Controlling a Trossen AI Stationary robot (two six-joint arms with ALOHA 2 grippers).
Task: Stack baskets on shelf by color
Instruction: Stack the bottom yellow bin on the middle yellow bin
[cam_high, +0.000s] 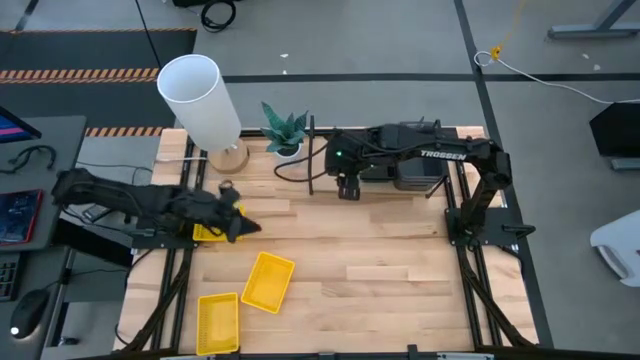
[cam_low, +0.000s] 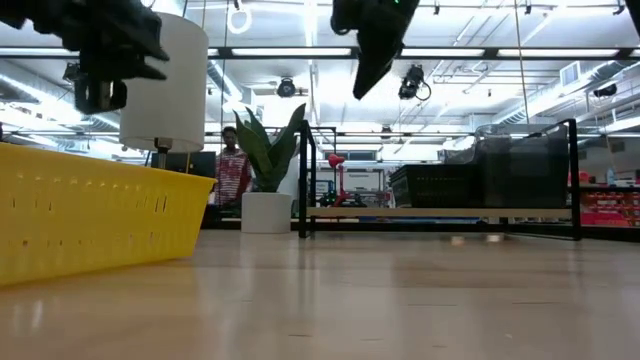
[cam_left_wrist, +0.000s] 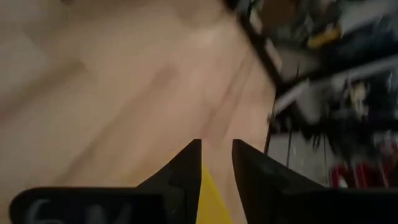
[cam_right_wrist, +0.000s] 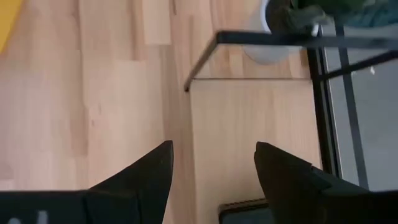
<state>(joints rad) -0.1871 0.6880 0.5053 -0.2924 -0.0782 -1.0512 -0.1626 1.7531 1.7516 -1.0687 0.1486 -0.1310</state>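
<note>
Yellow plastic shows between the left claw's two dark fingers in the left wrist view: they stand close together in the air just past the right side of a yellow basket at the left side of the table, though that view is blurred. Two more yellow baskets lie on the near left part of the table, one tilted and one at the near edge, just beside each other.

The right claw hangs above the left end of the black metal shelf at the far side of the table, its fingers spread wide apart with nothing between them; the right wrist view shows the shelf's wooden board and thin frame below it. Dark baskets sit on the right part of the shelf. The white lamp shade stands at the far left corner, with the small potted plant between it and the shelf.
</note>
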